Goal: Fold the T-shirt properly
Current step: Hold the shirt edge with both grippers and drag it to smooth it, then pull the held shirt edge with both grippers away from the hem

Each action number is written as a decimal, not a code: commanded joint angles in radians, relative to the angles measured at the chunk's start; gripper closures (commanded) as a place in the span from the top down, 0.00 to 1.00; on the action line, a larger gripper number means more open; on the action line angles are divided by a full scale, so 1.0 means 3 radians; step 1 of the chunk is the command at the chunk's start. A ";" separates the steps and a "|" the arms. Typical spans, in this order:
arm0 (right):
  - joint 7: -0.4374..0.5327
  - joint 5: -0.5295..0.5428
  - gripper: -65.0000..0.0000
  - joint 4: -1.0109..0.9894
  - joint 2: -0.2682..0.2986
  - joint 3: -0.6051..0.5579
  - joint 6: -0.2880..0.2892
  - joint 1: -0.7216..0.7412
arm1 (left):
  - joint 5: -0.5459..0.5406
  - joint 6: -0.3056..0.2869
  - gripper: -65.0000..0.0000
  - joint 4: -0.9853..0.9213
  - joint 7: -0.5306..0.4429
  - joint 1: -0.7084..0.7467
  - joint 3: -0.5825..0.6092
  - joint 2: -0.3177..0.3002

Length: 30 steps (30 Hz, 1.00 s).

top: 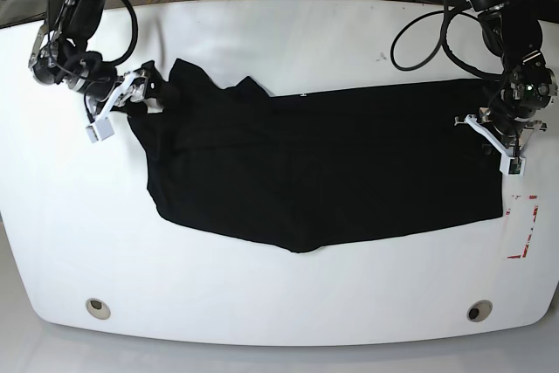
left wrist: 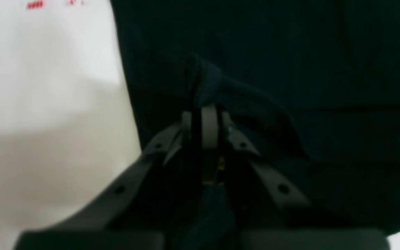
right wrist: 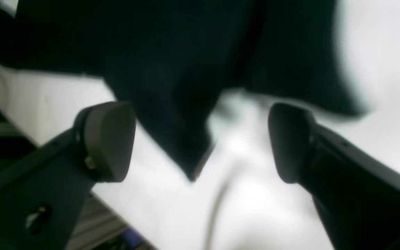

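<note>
A black T-shirt (top: 323, 163) lies spread across the middle of a white table (top: 279, 303), most of it flat, its far left corner bunched and rumpled near the right gripper (top: 144, 93). That pincer stands spread wide, its two pads (right wrist: 108, 140) well apart, with a loose point of cloth hanging between them and touching neither. At the opposite edge the left gripper (left wrist: 205, 119) is pressed together over a raised ridge of the shirt's fabric, empty and well above the tabletop. The risk from here, as it looks from the room: with neither end of the garment held, any pull by the left arm could drag the whole shirt sideways and deepen the wrinkles at the free corner instead of laying a clean fold. A thin pinch may also slip out, or catch just one layer, leaving the fold crooked. The crumpled left corner would want smoothing or a fresh grip before anything is turned over. Around the work, a red-marked label (top: 522, 231) sits on the table just beside the shirt's right edge, two round holes (top: 98, 307) mark the near corners, and black cables (top: 437, 37) loop down behind the left arm, near enough to snag on a wide swing.
</note>
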 commanded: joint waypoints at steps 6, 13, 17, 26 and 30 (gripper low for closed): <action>0.0442 0.0083 0.89 0.0054 -0.0031 -0.0085 0.0019 -0.0261 | -0.0013 0.0003 0.00 0.0053 -0.0141 0.0060 -0.0021 -0.0070; 0.0774 0.0083 0.84 -0.0028 -0.0052 -0.0494 0.0019 -0.0261 | -0.0013 0.0003 0.00 0.0058 -0.0141 0.0121 -0.0031 -0.0070; 0.0974 0.0088 0.49 -0.0315 -0.0062 -0.0622 0.0019 -0.0246 | -0.0013 0.0003 0.00 0.0058 -0.0141 0.0121 -0.0031 -0.0070; 0.0969 0.0303 0.00 0.0340 -0.0031 -0.0602 0.0019 -0.0543 | -0.0013 0.0003 0.00 0.0083 -0.0141 0.0126 -0.0031 -0.0116; 0.0969 0.0405 0.00 0.0708 0.0102 -0.0602 0.0019 -0.0589 | -0.0018 0.0003 0.00 0.0089 -0.0141 0.0137 -0.0036 -0.0193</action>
